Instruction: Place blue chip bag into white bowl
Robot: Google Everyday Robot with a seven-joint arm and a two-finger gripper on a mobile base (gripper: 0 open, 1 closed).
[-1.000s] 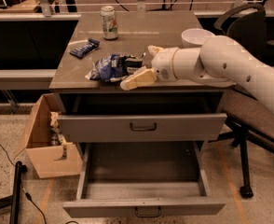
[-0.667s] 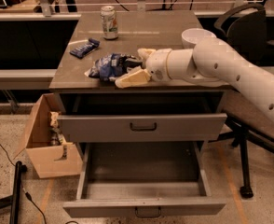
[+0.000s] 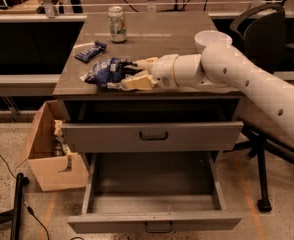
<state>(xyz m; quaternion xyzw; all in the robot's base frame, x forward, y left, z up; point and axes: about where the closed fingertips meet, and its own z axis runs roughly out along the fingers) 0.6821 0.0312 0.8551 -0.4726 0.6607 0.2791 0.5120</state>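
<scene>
The blue chip bag, crumpled shiny foil, lies near the front left of the grey table top. My gripper reaches in from the right at table height. Its cream fingers are spread apart on either side of the bag's right end. The white bowl stands at the table's right side, behind my arm, which hides its lower part.
A green-and-white can stands at the back left. A flat dark blue wrapper lies left of the bag. The bottom drawer is pulled out. A cardboard box sits on the floor at left, and an office chair at right.
My gripper has moved left along the table, and its fingers now stand around the right end of the chip bag. The bag has shifted a little left; the bowl and can have not moved.
</scene>
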